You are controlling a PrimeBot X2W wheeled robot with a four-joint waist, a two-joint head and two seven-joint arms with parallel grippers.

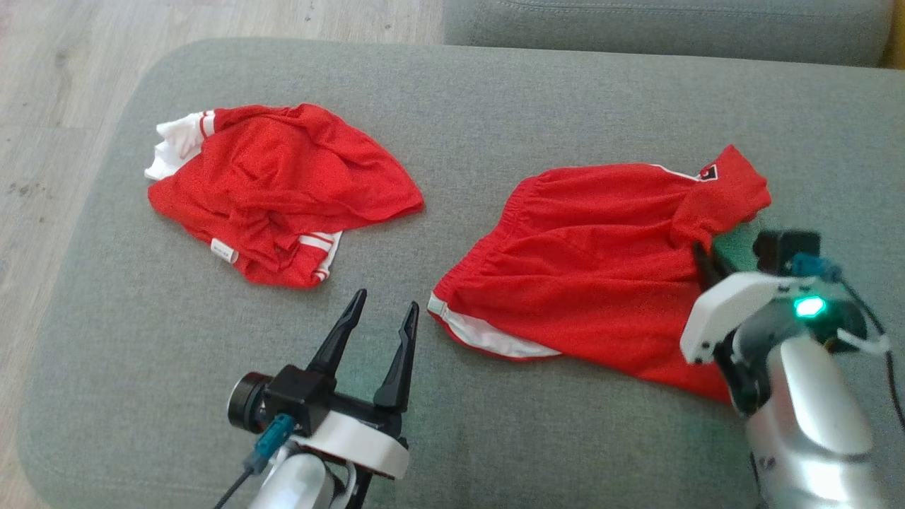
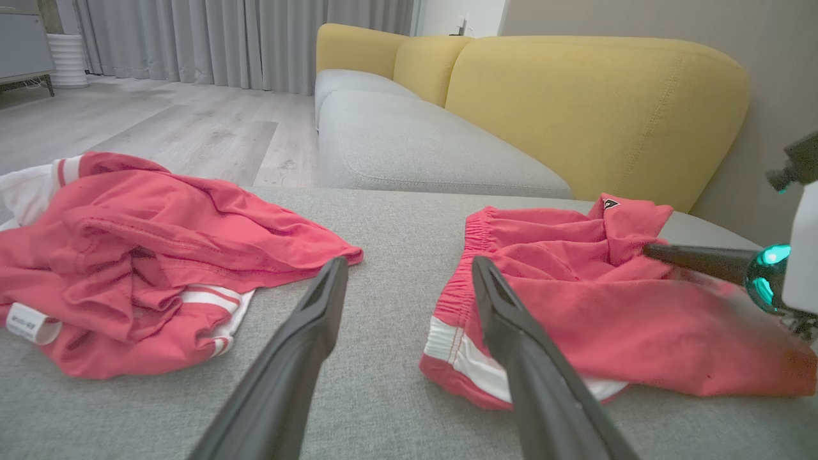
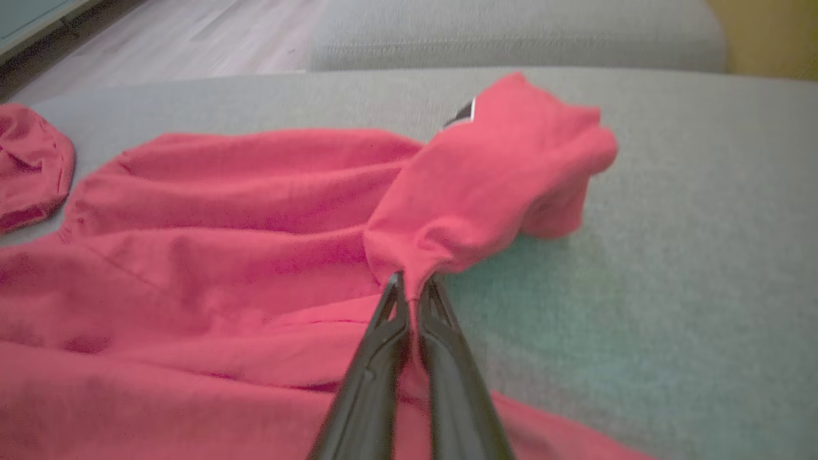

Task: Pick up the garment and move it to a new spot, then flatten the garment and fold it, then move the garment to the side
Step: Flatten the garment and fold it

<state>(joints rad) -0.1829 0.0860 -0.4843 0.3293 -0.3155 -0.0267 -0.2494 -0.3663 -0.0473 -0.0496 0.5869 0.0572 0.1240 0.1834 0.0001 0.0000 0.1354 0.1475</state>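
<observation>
Red shorts (image 1: 587, 268) bear a small black badge (image 1: 708, 172), lettering unreadable.

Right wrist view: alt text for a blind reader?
The right claw is shut on a pinched fold of the red fabric shorts, which lie rumpled on the grey upholstered cushion. A second red garment peeks in at the left edge.
</observation>
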